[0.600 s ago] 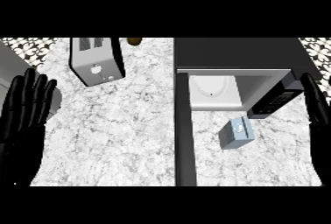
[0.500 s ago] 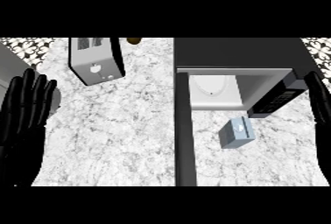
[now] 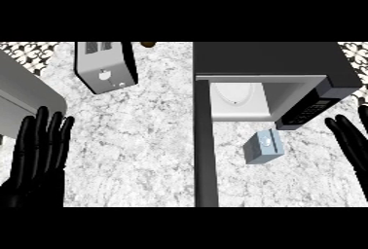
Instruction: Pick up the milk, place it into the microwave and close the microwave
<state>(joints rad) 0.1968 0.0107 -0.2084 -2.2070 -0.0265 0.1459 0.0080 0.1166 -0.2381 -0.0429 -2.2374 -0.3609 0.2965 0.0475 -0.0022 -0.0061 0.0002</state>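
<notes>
The milk is a small blue-grey carton standing on the marble counter, just in front of the microwave. The microwave's door is swung open and reaches toward me as a dark strip to the left of the carton. A white plate lies inside the cavity, beside the control panel. My right hand is at the right edge with straight fingers, to the right of the carton and apart from it. My left hand is open, flat and far left, holding nothing.
A silver toaster stands at the back left. A large grey slab juts in from the left edge above my left hand. A small brown object sits at the back edge. Bare marble lies between my left hand and the door.
Both hands have dropped back toward the near edge. The right hand has also shifted slightly left. The grey slab at the left shows further into view. The milk has not moved.
</notes>
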